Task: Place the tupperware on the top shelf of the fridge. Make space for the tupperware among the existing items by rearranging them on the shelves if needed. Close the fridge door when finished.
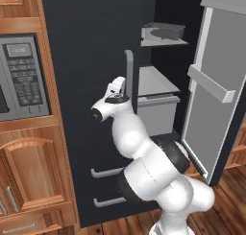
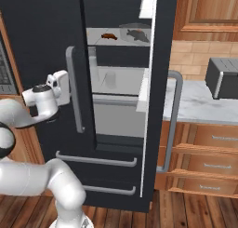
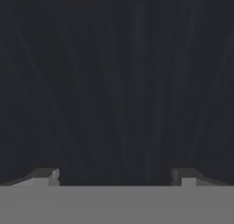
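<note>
The tupperware (image 1: 164, 31) (image 2: 135, 34), a clear tub with a dark-grey thing inside, stands on the top shelf (image 1: 168, 42) of the black fridge (image 1: 86, 61). A brown morsel (image 2: 109, 36) lies to its left on that shelf. The right fridge door (image 1: 216, 85) (image 2: 158, 83) hangs wide open; the left door is closed. My gripper (image 1: 118, 87) (image 2: 64, 86) (image 3: 114, 176) is open and holds nothing. It points at the black face of the closed left door, beside its grey bar handle (image 1: 129, 76) (image 2: 74, 90). In the hand view both fingertips (image 3: 46, 175) stand far apart before the dark panel.
A clear glass (image 2: 109, 78) stands on the lower shelf (image 1: 156, 80), above a pale drawer front (image 1: 158, 113). A microwave (image 1: 21, 78) sits in the wood cabinets on the left. A grey toaster (image 2: 224, 77) rests on the counter to the right. Two drawer handles (image 1: 108, 172) cross the fridge's lower front.
</note>
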{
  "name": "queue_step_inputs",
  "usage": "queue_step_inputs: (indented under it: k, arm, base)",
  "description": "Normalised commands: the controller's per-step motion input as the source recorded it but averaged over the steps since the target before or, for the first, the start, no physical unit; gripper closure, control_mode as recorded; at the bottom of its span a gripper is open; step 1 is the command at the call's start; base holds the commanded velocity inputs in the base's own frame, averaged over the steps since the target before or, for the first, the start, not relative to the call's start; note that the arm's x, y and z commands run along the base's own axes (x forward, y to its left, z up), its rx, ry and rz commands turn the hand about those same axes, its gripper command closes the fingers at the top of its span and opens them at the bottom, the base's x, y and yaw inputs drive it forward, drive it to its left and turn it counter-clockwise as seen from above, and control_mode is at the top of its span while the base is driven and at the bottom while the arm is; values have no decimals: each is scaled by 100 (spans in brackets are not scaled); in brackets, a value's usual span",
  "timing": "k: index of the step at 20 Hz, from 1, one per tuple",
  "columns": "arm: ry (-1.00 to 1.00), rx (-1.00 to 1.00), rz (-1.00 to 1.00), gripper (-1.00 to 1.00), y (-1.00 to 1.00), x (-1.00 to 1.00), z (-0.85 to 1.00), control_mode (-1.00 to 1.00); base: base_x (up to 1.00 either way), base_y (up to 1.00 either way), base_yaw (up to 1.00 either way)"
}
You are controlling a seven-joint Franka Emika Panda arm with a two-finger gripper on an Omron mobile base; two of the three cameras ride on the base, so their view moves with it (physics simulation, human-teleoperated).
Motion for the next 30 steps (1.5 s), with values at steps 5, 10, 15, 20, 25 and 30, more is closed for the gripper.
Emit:
queue_step_inputs:
  k: [5,10,15,20,25,30]
  arm:
    - [0,15,38,-100,-23,88,49,-100]
    - [0,9,35,-100,-8,77,55,-100]
    - [0,-2,32,-100,57,11,39,-100]
    - [-8,-5,32,-100,64,-60,60,-100]
    - [-47,0,12,-100,-22,-100,59,-100]
    - [-51,3,0,-100,-96,-100,13,-100]
  base:
    - [0,0,0]
    - [0,0,0]
    - [0,0,0]
    - [0,0,0]
    - [0,0,0]
    - [0,0,0]
